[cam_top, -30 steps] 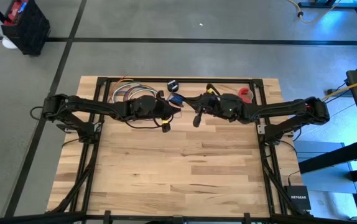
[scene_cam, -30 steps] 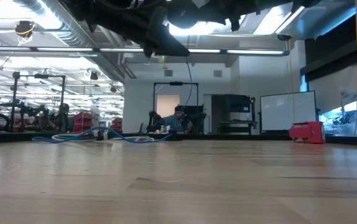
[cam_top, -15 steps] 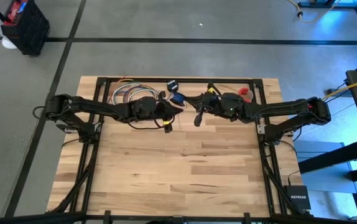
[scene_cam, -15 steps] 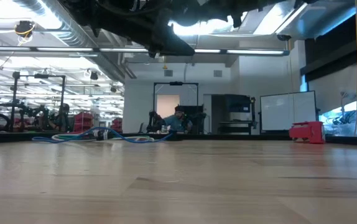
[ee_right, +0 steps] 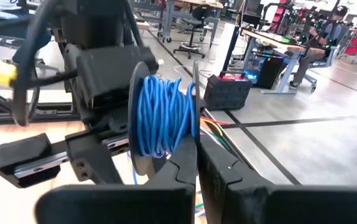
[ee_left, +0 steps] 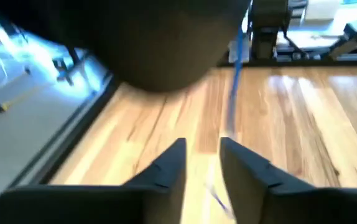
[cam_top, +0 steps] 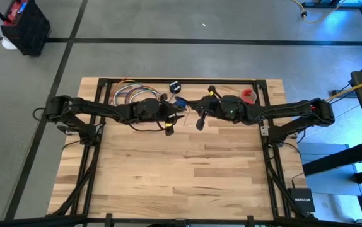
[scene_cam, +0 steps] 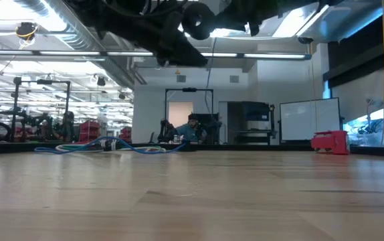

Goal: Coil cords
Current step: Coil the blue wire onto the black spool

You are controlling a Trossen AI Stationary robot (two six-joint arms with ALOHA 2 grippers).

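Over the back middle of the bench (cam_top: 181,176), both arms reach in from their sides and meet, well above the wood. The left fingers (ee_left: 166,174) stand apart with a clear gap between them. One thin blue strand of the cord (ee_right: 163,115) comes down from above and passes through this gap, but the fingers do not press on it. The right fingers (ee_right: 178,168) are closed together. Just beyond their tips, most of the cord is wound in tight blue turns around a dark spool that the right fingers hold. The coil is just beside the right fingertips; I cannot tell whether a strand is pinched there. In the low view a thin blue line hangs down from the dark arms at the top. In the high view a small black puck (cam_top: 175,86) lies near the back edge, between the two arms. A bundle of coloured cables (cam_top: 125,96) lies behind the left arm, and a red roll (cam_top: 249,96) lies behind the right arm.
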